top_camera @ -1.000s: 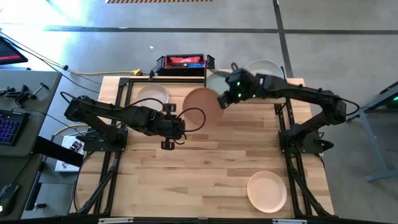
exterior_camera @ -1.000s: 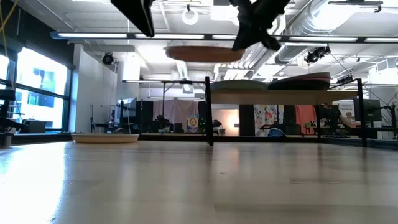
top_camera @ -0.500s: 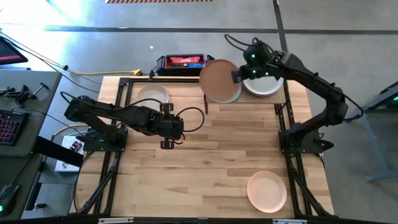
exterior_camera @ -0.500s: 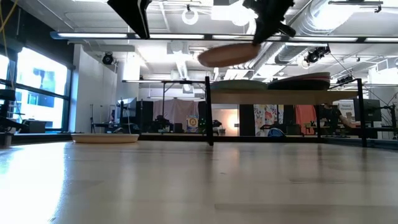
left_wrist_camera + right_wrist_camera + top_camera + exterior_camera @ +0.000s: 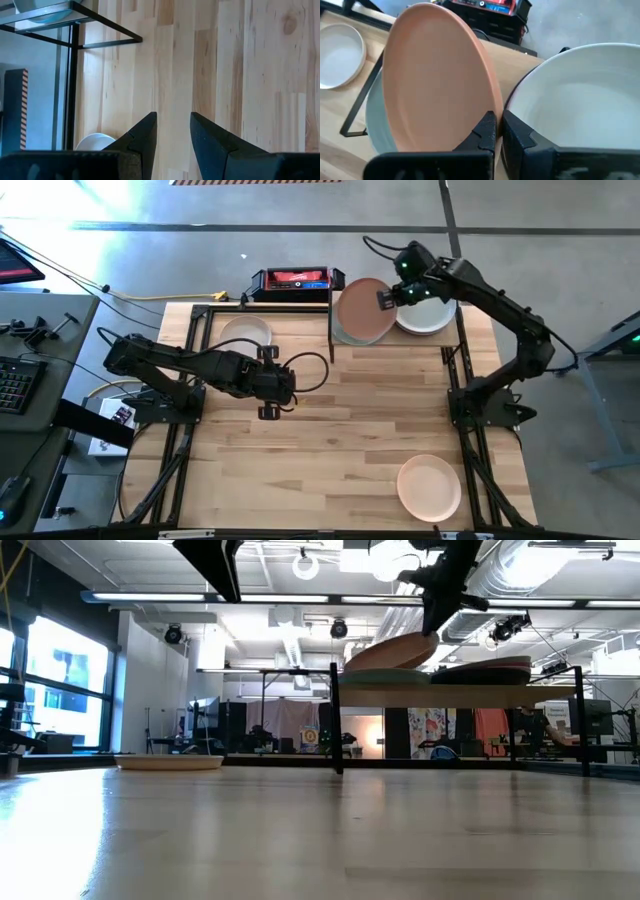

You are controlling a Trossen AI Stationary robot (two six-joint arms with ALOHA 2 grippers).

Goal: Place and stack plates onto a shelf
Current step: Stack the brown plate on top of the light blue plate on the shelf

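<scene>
A: Though the shelf [image 5: 395, 340] sits plain at the worktop's far right corner, how much of it is hidden?

B: Most of its board. Plates cover it from above; in the low view only its edge and black legs show. The sage green plate [image 5: 372, 125] is nearly buried under the peach plate [image 5: 362, 311], just a crescent visible. Whether the peach one touches it yet, cannot tell.

A: Right gripper [image 5: 385, 298]?

B: Fingers pinched narrow on the peach plate's rim, holding it tilted over the shelf's left half, low edge down toward the sage one. The white plate [image 5: 425, 315] lies just beside, on the shelf's right half; its stack's lower layers are hard to separate.

A: Left gripper [image 5: 270, 412]?

B: Hangs over the worktop's middle-left, fingers a little apart, holding nothing.

A: Count?

B: Five plates made out: three at the shelf, a white one [image 5: 246, 331] near the far left corner, a cream plate [image 5: 429, 487] near the near right corner. Two grippers, one shelf.
</scene>
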